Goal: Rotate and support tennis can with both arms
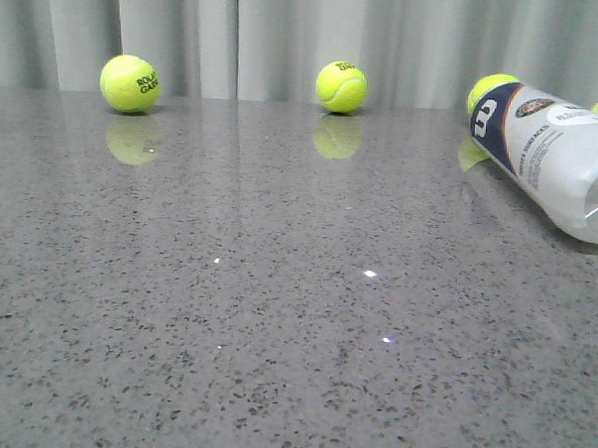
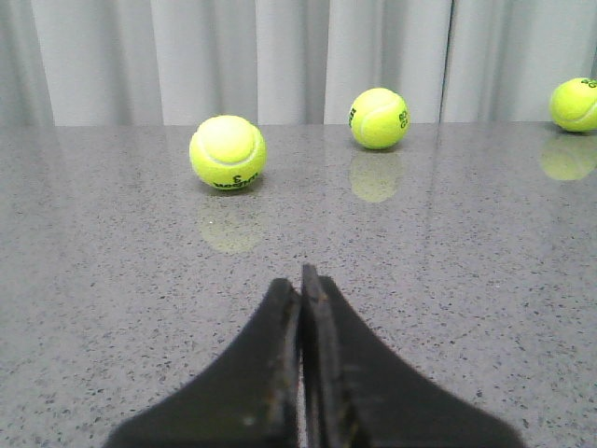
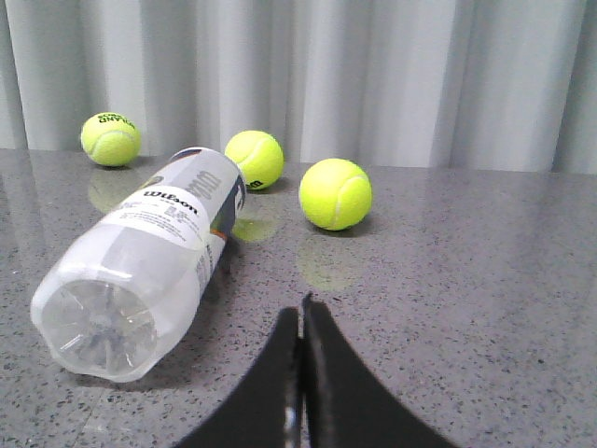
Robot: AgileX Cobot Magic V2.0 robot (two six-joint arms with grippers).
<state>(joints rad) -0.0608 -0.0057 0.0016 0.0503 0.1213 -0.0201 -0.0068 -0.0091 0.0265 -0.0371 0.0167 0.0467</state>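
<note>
Lying on its side at the right edge of the grey speckled table [image 1: 275, 312], the tennis can [image 1: 555, 156] points its navy-banded end toward the curtain [image 1: 287, 35] and its clear end toward the robot. In the front view neither arm appears. From left to right along the back of the table sit one tennis ball [image 1: 130, 84], a second ball [image 1: 342, 87], a third ball [image 1: 489, 88] partly hidden behind the can, and a fourth ball at the far right edge beyond the can.

The left gripper [image 2: 301, 280] has its jaws pressed together with nothing between them; the can is outside its wrist view.

The right gripper [image 3: 303, 313] also has its jaws together and empty. The can [image 3: 140, 271] lies on the table near the fingertips, off to one side, apart from them.
</note>
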